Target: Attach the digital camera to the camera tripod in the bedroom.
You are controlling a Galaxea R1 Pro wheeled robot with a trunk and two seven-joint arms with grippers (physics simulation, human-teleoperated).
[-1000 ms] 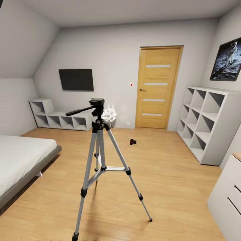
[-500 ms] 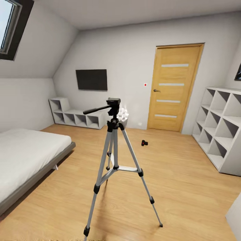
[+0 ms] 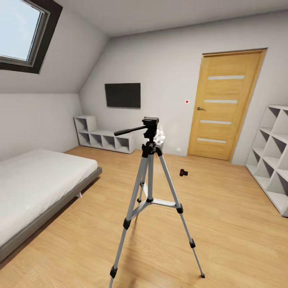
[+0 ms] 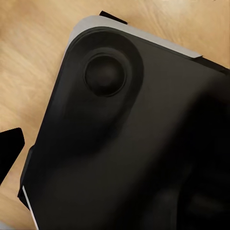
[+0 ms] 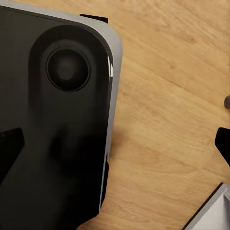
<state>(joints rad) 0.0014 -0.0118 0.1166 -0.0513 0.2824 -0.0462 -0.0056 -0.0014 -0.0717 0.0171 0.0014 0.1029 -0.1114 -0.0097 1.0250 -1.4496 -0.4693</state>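
Note:
The camera tripod (image 3: pixel 149 168) stands upright in the middle of the light wood floor, silver legs spread, its black head (image 3: pixel 151 122) bare and its pan handle pointing left. The digital camera (image 3: pixel 183 173), small and black with a red spot, lies on the floor beyond the tripod and to its right, apart from it. In the left wrist view one black fingertip (image 4: pixel 10 146) of my left gripper (image 4: pixel 115 143) shows over the floor, left of the robot's dark base. In the right wrist view my right gripper (image 5: pixel 117 143) is open with nothing between its two fingertips (image 5: pixel 9 148).
A grey low bed (image 3: pixel 36 180) fills the left. White cube shelves (image 3: pixel 274 160) line the right wall and a low shelf unit (image 3: pixel 104 140) the far wall. Also on the far wall are a wooden door (image 3: pixel 224 106) and a black screen (image 3: pixel 123 95). A roof window (image 3: pixel 22 36) sits upper left.
The whole head view has swung left, so the camera moved: the roof window has come in and the right shelves have slid partly out and the wall picture fully. Tripod and camera stay put.

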